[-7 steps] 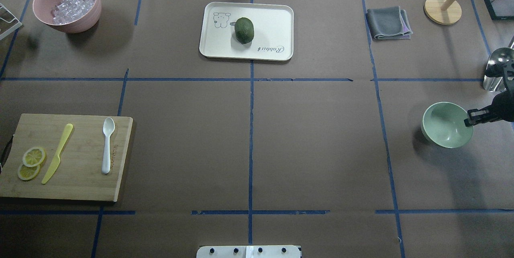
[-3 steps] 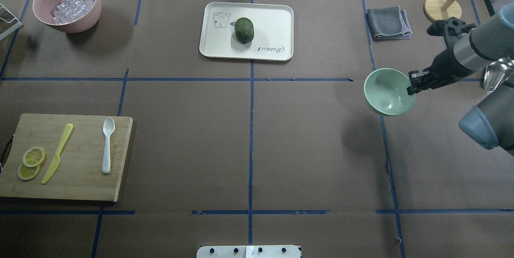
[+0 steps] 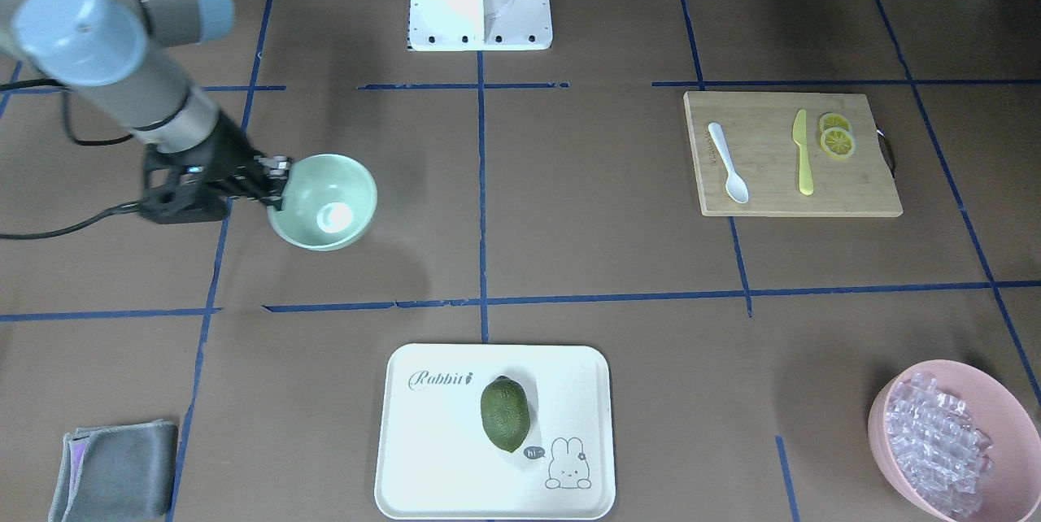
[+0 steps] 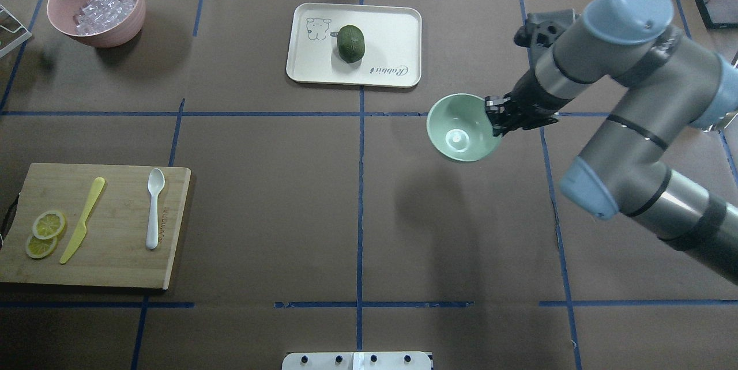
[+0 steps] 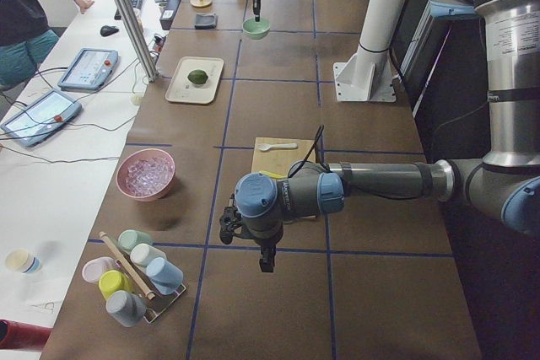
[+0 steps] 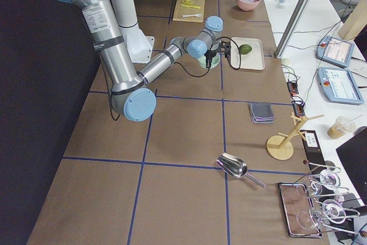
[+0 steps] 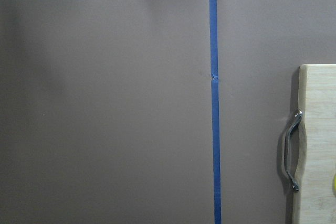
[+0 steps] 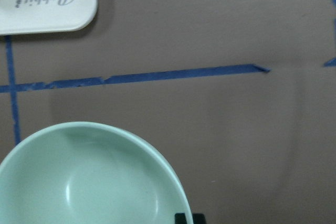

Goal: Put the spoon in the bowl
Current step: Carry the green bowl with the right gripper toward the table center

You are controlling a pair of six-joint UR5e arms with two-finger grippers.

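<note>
The white spoon (image 4: 154, 208) lies on the wooden cutting board (image 4: 115, 266) at the left, scoop pointing away from me; it also shows in the front view (image 3: 728, 163). My right gripper (image 4: 494, 122) is shut on the right rim of the mint-green bowl (image 4: 459, 136) and holds it above the table, right of the centre line. The bowl is empty in the front view (image 3: 325, 201) and in the right wrist view (image 8: 89, 182). My left gripper (image 5: 267, 264) shows only in the exterior left view, beside the board's outer end; I cannot tell if it is open or shut.
A yellow knife (image 4: 83, 219) and lemon slices (image 4: 45, 231) share the board. A pink bowl of ice pieces (image 4: 97, 6) stands at the back left. A white tray (image 4: 392, 24) with a green fruit (image 4: 350, 43) is at the back centre. A grey cloth (image 3: 114, 457) lies at the back right.
My right arm has carried the green bowl from the table's right edge leftward and up toward the centre. The spoon and the board have not moved.
</note>
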